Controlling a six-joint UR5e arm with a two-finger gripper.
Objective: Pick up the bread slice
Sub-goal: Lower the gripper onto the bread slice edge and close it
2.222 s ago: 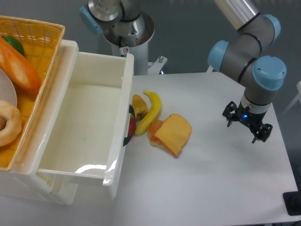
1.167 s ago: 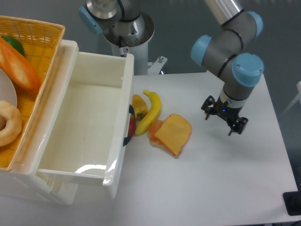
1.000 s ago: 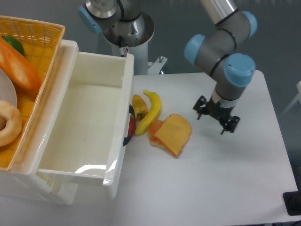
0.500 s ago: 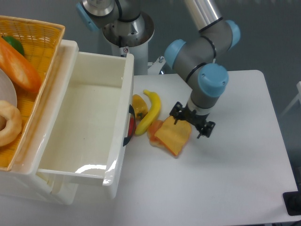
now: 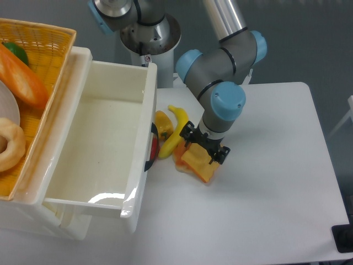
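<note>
The bread slice [image 5: 197, 165], orange-yellow with a darker crust, lies flat on the white table [image 5: 265, 210] just right of the bin. My gripper [image 5: 204, 144] hangs directly over its upper half and hides that part. The two black fingers [image 5: 188, 132] stand apart, one at the slice's upper left edge and one at its right edge, so the gripper is open. I cannot tell whether the fingertips touch the slice or the table.
A yellow banana [image 5: 177, 130] and a yellow-orange pepper [image 5: 162, 125] lie right beside the slice, with an orange piece [image 5: 179, 154] under its left edge. A white bin [image 5: 105, 143] stands to the left. A wicker basket [image 5: 30, 66] holds a loaf and other food.
My arm has swung left across the table from the right side. The gripper has gone from beside the slice's right edge to directly above it. The slice has not moved.
</note>
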